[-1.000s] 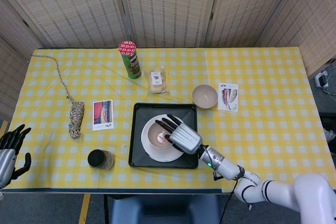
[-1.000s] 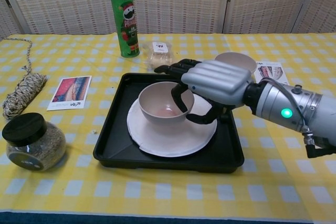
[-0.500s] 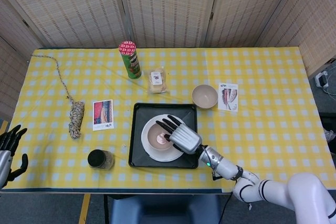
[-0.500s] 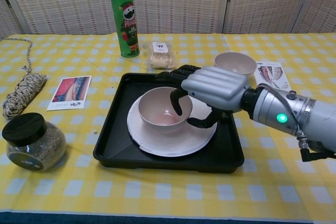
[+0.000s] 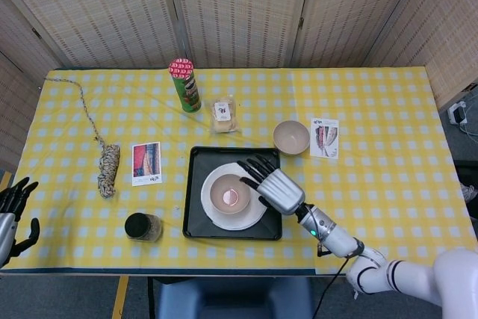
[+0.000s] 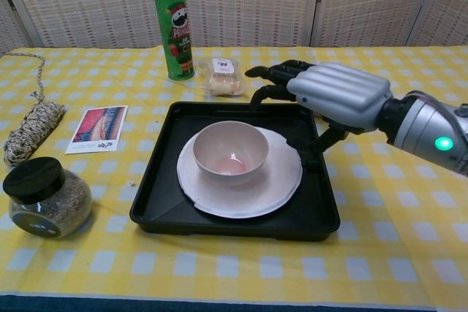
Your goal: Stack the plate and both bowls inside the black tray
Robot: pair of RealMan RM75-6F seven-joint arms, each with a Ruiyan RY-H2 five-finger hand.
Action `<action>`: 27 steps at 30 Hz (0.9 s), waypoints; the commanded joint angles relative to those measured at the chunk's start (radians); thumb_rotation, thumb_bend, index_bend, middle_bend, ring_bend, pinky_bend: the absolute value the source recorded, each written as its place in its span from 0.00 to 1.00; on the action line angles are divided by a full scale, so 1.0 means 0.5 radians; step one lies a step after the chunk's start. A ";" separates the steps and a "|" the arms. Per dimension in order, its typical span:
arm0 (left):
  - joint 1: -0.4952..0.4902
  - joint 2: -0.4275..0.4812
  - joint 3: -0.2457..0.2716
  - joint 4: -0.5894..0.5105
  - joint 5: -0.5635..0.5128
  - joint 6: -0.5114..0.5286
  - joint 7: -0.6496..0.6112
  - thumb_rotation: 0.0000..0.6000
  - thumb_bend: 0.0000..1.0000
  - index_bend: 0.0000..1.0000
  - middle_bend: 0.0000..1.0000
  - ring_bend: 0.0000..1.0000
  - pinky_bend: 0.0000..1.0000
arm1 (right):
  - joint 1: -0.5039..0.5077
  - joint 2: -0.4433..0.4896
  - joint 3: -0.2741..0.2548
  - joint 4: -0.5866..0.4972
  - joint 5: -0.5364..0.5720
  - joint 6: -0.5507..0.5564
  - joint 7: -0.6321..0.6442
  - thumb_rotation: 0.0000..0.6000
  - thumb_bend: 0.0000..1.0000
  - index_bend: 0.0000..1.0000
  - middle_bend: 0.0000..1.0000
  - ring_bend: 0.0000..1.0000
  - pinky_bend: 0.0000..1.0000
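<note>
Right hand [image 6: 338,96] fingers spread, holding nothing; reach for the second bowl [image 5: 291,137]; lower it squarely into the stacked bowl [image 6: 229,152].

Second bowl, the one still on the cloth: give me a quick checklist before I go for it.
1. First bowl seated on plate in black tray: ok.
2. Right hand empty, fingers apart: ok.
3. Second bowl upright on the cloth beyond the tray: ok.
4. Bowl clear of the card beside it: ok.
5. Bowl visible in chest view: not ok, the hand hides it.
6. Left hand away at the table edge: ok.
</note>
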 commanded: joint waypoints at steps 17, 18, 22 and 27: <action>-0.042 -0.043 -0.005 -0.012 -0.022 -0.073 0.100 1.00 0.67 0.00 0.00 0.00 0.00 | -0.176 0.134 0.091 0.277 0.318 0.006 0.044 1.00 0.43 0.34 0.00 0.00 0.00; -0.043 -0.045 -0.006 -0.012 -0.022 -0.075 0.102 1.00 0.67 0.00 0.00 0.00 0.00 | -0.160 0.117 0.107 0.321 0.341 -0.030 0.070 1.00 0.43 0.35 0.00 0.00 0.00; -0.043 -0.048 -0.010 -0.010 -0.033 -0.075 0.108 1.00 0.67 0.00 0.00 0.00 0.00 | -0.100 0.036 0.139 0.506 0.365 -0.101 0.093 1.00 0.43 0.38 0.00 0.00 0.00; -0.038 -0.043 -0.012 -0.011 -0.042 -0.070 0.102 1.00 0.67 0.00 0.00 0.00 0.00 | -0.040 -0.096 0.159 0.724 0.384 -0.173 0.149 1.00 0.43 0.39 0.00 0.00 0.00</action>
